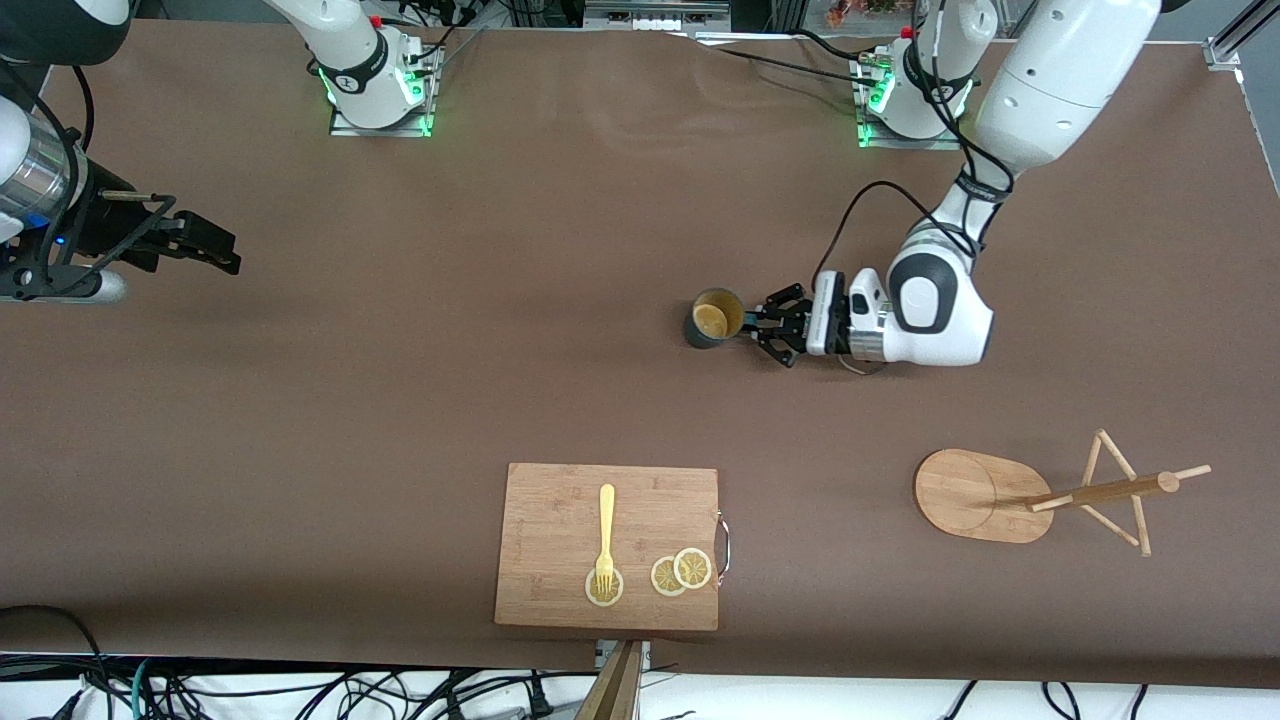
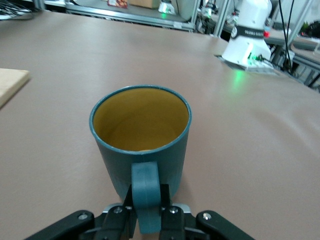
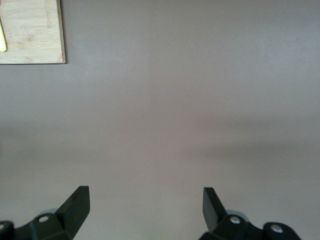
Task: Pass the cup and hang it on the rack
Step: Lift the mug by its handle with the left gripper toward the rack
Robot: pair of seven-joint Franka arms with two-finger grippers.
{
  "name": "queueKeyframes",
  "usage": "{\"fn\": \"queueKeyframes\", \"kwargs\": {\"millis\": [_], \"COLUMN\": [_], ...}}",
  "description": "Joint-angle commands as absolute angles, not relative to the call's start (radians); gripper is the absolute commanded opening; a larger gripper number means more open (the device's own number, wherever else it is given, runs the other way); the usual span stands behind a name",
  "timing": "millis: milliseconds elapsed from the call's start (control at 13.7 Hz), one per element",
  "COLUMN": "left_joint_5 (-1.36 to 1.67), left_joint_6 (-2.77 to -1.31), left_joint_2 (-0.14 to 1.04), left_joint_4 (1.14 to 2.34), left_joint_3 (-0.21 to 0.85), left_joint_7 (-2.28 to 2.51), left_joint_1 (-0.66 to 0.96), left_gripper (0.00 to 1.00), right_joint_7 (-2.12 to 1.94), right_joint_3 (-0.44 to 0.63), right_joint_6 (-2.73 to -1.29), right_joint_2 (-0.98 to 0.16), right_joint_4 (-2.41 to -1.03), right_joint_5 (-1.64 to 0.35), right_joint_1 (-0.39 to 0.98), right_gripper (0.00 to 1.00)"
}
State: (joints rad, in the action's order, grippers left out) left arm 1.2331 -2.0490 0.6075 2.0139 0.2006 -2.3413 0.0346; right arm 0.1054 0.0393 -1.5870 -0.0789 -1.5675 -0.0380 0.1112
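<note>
The cup is held upright just over the brown table, roughly midway along it and somewhat toward the left arm's end, its yellowish-tan inside open to view. Its side handle points at the left gripper, whose fingers are pressed in on the handle from both sides, pinching it low to the table. The rack stands upright nearer the front camera than the cup and closer to the left arm's end of the table, its oval base flat on the table and its pole and pegs rising up from it; it is well apart from the cup. A bamboo cutting board sits near the table's front edge, nearer the camera than the cup, carrying a yellow fork and three lemon slices, the fork's tines resting on one slice. The right gripper waits over the bare table at the right arm's end, its fingers spread wide and holding nothing.
</note>
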Motion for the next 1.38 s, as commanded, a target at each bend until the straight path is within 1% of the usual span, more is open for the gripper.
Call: {"fn": "queueKeyframes", "kwargs": {"millis": [0,219,437,656,801,1093,1311], "left_joint_5": [1.246,1.177,1.108,1.103,1.094,1.092,1.069], "left_joint_6": [-1.939,-1.858,-1.737,-1.691,-1.606,-1.471,-1.398], "left_joint_2": [0.578,0.532,0.528,0.528,0.529,0.529,0.531], "left_joint_4": [2.011,1.985,1.916,1.914,1.914,1.919,1.902], "left_joint_3": [0.203,0.193,0.193,0.192,0.193,0.19,0.192], "left_joint_7": [-2.236,-2.026,-1.774,-1.552,-1.406,-1.292,-1.168], "left_joint_1": [-0.05,-0.121,-0.216,-0.303,-0.371,-0.471,-0.552], "left_gripper": [0.0,0.0,0.0,0.0,0.0,0.0,0.0], "right_joint_7": [0.1,0.101,0.097,0.095,0.095,0.095,0.095], "right_joint_3": [0.029,0.029,0.029,0.031,0.031,0.031,0.031], "right_joint_6": [-1.582,-1.58,-1.58,-1.586,-1.588,-1.588,-1.589], "right_joint_2": [-0.068,-0.069,-0.069,-0.069,-0.069,-0.069,-0.071], "right_joint_4": [-1.572,-1.572,-1.572,-1.572,-1.572,-1.572,-1.572], "right_joint_5": [-0.026,-0.026,-0.028,-0.026,-0.026,-0.026,-0.026], "right_joint_1": [0.101,0.101,0.101,0.1,0.1,0.1,0.097], "right_gripper": [1.0,1.0,1.0,1.0,1.0,1.0,1.0]}}
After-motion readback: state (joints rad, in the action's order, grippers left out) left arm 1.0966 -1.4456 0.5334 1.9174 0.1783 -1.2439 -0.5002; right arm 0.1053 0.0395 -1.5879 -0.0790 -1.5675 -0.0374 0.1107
